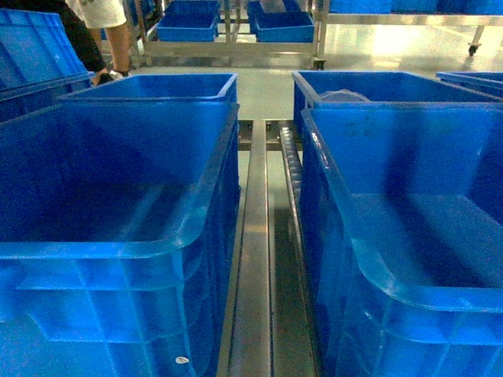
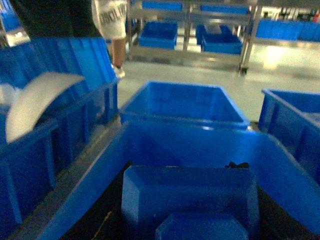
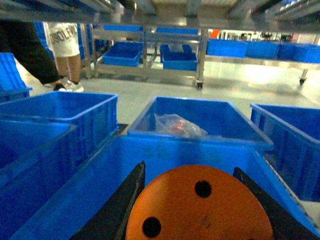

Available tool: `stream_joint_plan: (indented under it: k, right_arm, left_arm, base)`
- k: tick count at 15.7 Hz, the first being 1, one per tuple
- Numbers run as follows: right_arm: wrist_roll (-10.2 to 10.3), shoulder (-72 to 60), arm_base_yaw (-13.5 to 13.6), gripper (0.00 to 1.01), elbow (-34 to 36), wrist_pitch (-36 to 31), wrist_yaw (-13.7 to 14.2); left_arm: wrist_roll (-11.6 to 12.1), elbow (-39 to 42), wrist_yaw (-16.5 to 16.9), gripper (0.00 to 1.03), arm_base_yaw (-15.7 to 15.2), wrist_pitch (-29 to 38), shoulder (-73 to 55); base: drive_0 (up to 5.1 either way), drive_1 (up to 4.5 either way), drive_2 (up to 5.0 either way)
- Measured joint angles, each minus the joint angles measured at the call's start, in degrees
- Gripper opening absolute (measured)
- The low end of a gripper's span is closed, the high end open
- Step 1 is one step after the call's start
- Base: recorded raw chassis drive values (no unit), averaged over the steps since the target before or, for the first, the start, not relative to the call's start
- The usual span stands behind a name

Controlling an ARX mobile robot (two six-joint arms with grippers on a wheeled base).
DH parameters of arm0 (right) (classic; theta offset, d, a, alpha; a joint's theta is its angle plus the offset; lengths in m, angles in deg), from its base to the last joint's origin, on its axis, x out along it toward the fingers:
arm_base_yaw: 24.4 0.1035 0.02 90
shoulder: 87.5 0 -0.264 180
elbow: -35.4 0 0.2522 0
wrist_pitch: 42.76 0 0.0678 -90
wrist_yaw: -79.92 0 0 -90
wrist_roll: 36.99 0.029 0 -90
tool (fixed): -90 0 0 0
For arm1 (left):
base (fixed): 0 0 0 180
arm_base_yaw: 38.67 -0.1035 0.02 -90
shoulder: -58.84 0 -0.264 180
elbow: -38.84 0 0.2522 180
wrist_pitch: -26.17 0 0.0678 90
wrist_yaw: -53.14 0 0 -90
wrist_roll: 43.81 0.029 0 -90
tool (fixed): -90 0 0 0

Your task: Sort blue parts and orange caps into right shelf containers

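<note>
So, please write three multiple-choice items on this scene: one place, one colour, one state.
1. Where is the clear plastic bag? A) in the far crate B) on the floor C) on a rail
2. What colour is the cap in the right hand? A) green B) orange C) white
3. The left hand is: A) open, empty B) out of view C) shut on a blue part
Answers: A, the bag lies inside that crate; B, the cap is orange; C, it grips the part.
</note>
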Motion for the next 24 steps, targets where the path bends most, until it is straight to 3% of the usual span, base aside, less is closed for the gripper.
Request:
stream_joint_plan:
  k: [1, 2, 3, 9, 10, 12, 13, 14, 17, 18, 19, 20, 21, 23, 24]
  right_arm:
    - [0.2, -4.9, 0.0, 0.46, -1.2, -1.1, 0.0]
    - [0.4, -9.2, 0.7, 0.86, -1.7, -1.8, -0.1]
    - [0.5, -8.9, 0.6, 0.97, -1.7, -2.4, -0.6]
    - [0.5, -9.6, 0.3, 0.98, -1.7, -3.3, -0.3]
    - [-0.6, -9.0, 1.1, 0.98, -1.6, -3.1, 3.4]
    - [-1.5, -8.6, 1.1, 0.98, -1.6, -3.2, 4.7]
    - [-0.7, -7.5, 1.0, 0.9, -1.2, -0.2, 5.2]
    - [0.2, -4.3, 0.2, 0.75, 1.9, -0.2, 4.3]
    - [0.8, 3.7, -2.5, 0.35, 8.2, 1.7, 2.3]
    - [0.8, 6.3, -2.9, 0.22, 9.7, 2.7, 1.6]
    - [0.8, 8.7, -3.3, 0.09, 11.0, 3.9, 1.0]
    - [0.8, 11.2, -6.7, 0.01, 12.0, 5.4, -2.7]
    - [1.0, 13.8, -8.1, 0.02, 13.0, 7.0, -2.9]
    - [1.0, 18.9, -8.2, 0.02, 15.1, 9.6, -3.3]
    - [1.0, 18.5, -8.2, 0.02, 16.1, 6.6, -3.3]
  left_arm:
    - [-0.8, -1.9, 0.4, 0.47, 0.1, -0.5, -4.1]
    - [-1.0, -4.4, -0.1, 0.87, 1.6, 0.7, -8.7]
    - [-1.2, -4.0, 0.4, 0.98, 1.6, 0.8, -7.7]
    - [-1.4, -2.5, 0.9, 0.98, 0.8, 0.2, -6.8]
    - [-1.4, -1.6, 0.0, 0.98, 0.9, -1.2, -5.2]
    - [-1.6, -1.1, 0.3, 0.98, 1.4, -0.7, -3.4]
    - [-0.9, -0.2, 2.7, 0.92, 1.0, 2.1, -3.6]
    - [0.2, 3.4, 4.9, 0.77, 0.2, 3.7, -1.0]
    - [0.6, 12.0, 6.6, 0.37, -1.3, 3.7, 6.6]
    - [0.7, 14.1, 9.9, 0.24, -3.8, 3.3, 9.3]
    - [0.7, 15.5, 9.8, 0.12, -5.0, 2.6, 11.5]
    - [0.6, 17.1, 10.0, 0.01, -5.1, 1.7, 13.9]
    - [0.8, 18.7, 10.2, 0.02, -4.9, 0.5, 16.4]
    - [0.8, 21.0, 10.3, 0.02, -4.9, -2.4, 21.9]
    - [0.8, 21.4, 10.2, 0.02, -4.9, -3.1, 22.9]
  base:
    - [0.0, 0.0, 0.0]
    - [0.0, 0.0, 0.0]
    - [0.0, 0.0, 0.0]
    - [0.0, 0.0, 0.0]
    - [0.0, 0.0, 0.0]
    - [0.0, 0.0, 0.0]
    - [0.0, 0.0, 0.0]
    - [0.0, 0.0, 0.0]
    - [0.0, 0.0, 0.0]
    - [0.0, 0.0, 0.0]
    - [0.0, 0.0, 0.0]
    - [0.0, 0.0, 0.0]
    - [0.0, 0.0, 0.0]
    - [0.0, 0.0, 0.0]
    - [0.0, 0.0, 0.0]
